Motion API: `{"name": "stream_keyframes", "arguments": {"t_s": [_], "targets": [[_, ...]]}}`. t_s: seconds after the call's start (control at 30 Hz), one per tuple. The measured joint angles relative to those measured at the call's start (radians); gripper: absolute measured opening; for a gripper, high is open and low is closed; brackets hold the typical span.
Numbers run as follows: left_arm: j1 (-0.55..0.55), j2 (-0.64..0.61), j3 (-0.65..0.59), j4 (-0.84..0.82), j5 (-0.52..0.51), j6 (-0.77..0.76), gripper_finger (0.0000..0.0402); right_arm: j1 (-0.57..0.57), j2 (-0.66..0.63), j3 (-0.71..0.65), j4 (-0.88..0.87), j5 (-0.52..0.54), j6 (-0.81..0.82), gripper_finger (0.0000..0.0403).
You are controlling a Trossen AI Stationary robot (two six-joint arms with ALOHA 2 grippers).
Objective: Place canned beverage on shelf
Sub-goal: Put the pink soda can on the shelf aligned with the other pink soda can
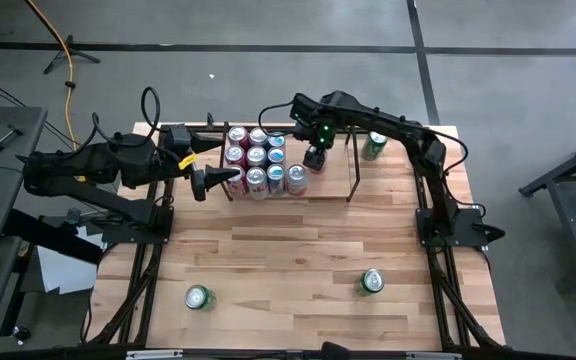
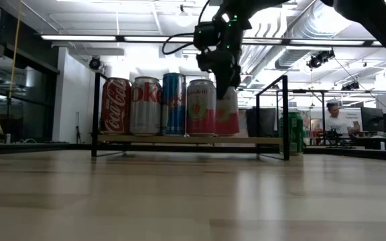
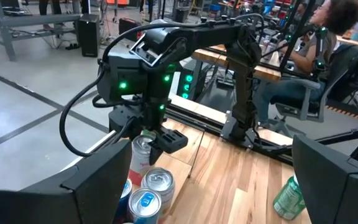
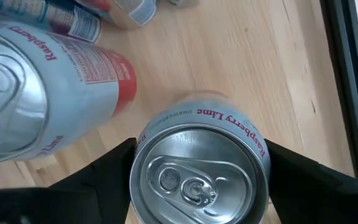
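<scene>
1. The shelf (image 1: 323,190) stands at the far middle of the table (image 1: 298,250), and its left part already carries a block of upright cans (image 1: 258,160) in rows; the level view shows red, silver, blue and pink ones side by side on the wood base.

2. The right gripper (image 1: 315,160) hangs over the shelf just right of that block, pointing down. Its wrist view shows a Raspberry Lime can (image 4: 199,171) between its two dark fingers, which sit against the can's sides (so the jaws stand about a can's width apart, closed on it rather than spread free).

3. In the level view this can (image 2: 227,112) stands at the right end of the row, upright, with its bottom at or very near the shelf base; I cannot tell whether it fully rests there.

4. The left gripper (image 1: 208,181) waits at the shelf's left end, jaws wide and holding nothing.

5. Progress, as I judge it: the can in hand is at its place and only needs letting go and a clean lift away.

6. Left to do: three green cans are off the shelf, one behind its right end (image 1: 374,146) and two near the table's front edge (image 1: 199,297) (image 1: 371,281). The shelf's right end is bare.
</scene>
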Motion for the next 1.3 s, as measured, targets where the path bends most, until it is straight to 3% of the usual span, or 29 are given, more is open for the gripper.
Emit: {"name": "stream_keyframes", "arguments": {"t_s": [0.17, 0.43, 1.1, 1.3], "targets": [[0.000, 0.000, 0.000, 0.000, 0.018, -0.001, 0.0348, 0.000, 0.002, 0.000, 0.020, -0.015, -0.075, 0.0284], [0.000, 0.000, 0.000, 0.000, 0.027, -0.002, 0.0348, 0.001, 0.002, 0.000, 0.019, -0.016, -0.092, 0.0333], [0.000, 0.000, 0.000, -0.002, 0.027, 0.000, 0.0349, -0.005, -0.005, 0.000, 0.019, -0.104, -0.227, 0.0341], [0.000, 0.000, 0.000, -0.003, 0.027, 0.000, 0.0349, -0.010, -0.020, 0.068, -0.049, -0.104, -0.280, 0.0342]]}}
